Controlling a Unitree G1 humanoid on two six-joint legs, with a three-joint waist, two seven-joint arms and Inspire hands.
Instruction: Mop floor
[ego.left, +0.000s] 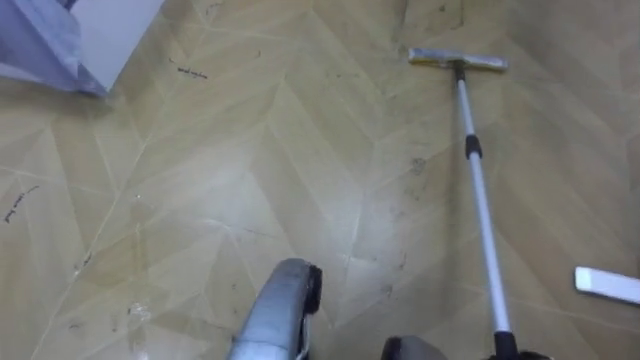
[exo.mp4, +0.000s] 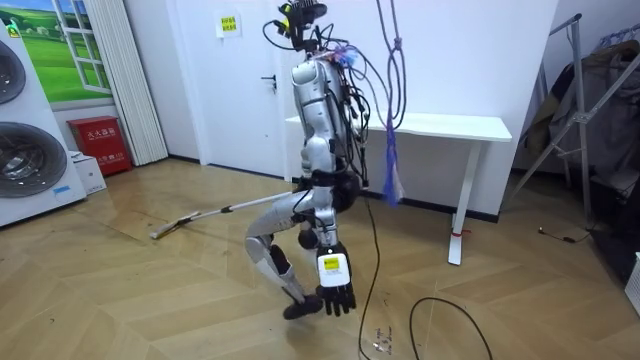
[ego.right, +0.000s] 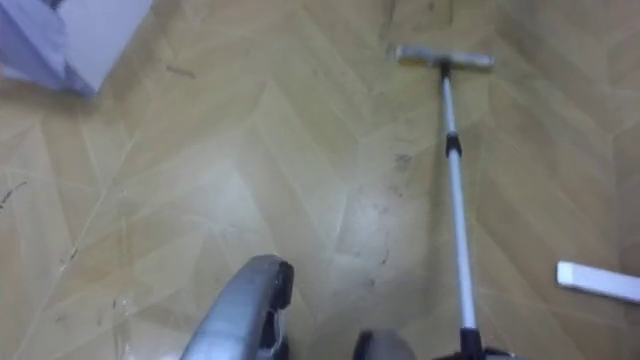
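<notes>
Silver-poled flat-headed mop reaches to the upper right; our left hand hangs, fingers apart; our right hand, we cannot tell.

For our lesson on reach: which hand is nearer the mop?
Right. The right hand sits at the handle end of the mop; the left hand hangs open at its side, apart from it.

We see the mop head lying on the floor ahead, with the mop pole running back towards us on the right. A flat strip lies right of the pole, apart from it. A large object sits far left. In the room view the bench stands against the wall beyond the robot, and the washing machines stand at the room view's left.
</notes>
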